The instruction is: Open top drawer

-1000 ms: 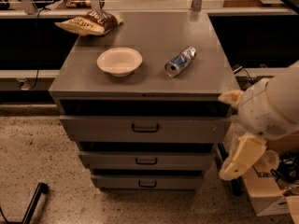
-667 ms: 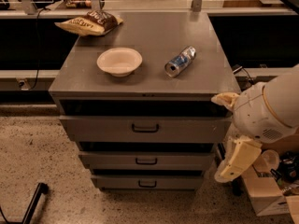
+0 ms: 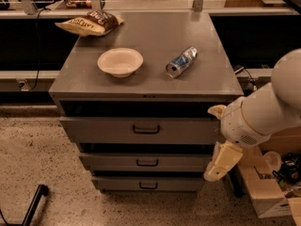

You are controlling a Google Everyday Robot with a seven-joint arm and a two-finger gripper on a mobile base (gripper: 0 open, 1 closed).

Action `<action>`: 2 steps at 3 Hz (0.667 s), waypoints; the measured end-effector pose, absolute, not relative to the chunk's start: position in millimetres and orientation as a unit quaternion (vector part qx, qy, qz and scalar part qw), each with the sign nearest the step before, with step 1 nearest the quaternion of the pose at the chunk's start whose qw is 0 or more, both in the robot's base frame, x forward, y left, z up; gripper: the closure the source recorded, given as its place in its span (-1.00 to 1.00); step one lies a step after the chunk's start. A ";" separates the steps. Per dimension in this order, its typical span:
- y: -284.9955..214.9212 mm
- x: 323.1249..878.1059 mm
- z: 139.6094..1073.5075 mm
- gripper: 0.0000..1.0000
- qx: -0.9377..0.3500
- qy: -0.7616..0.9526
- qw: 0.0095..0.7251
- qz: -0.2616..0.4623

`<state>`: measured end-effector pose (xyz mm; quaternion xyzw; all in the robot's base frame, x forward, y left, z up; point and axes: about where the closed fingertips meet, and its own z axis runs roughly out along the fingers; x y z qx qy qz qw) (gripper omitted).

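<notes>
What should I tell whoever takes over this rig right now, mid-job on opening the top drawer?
Hand: open, holding nothing, at the right front edge of the cabinet, level with the upper drawers.
Top drawer: not visibly pulled out. Its handle sits mid-front, left of the hand, untouched.
Done: nothing gripped yet.
Left: bring the hand across to the handle, close on it, pull the drawer out.
On the cabinet top: bowl, can, chip bag; likely not in the way.
</notes>
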<state>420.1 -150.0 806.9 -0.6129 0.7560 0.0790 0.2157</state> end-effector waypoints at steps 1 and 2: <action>-156.8 450.1 769.9 -1.00 -0.595 0.764 0.243 0.054; -154.6 477.7 743.7 -1.00 -0.594 0.761 0.260 0.040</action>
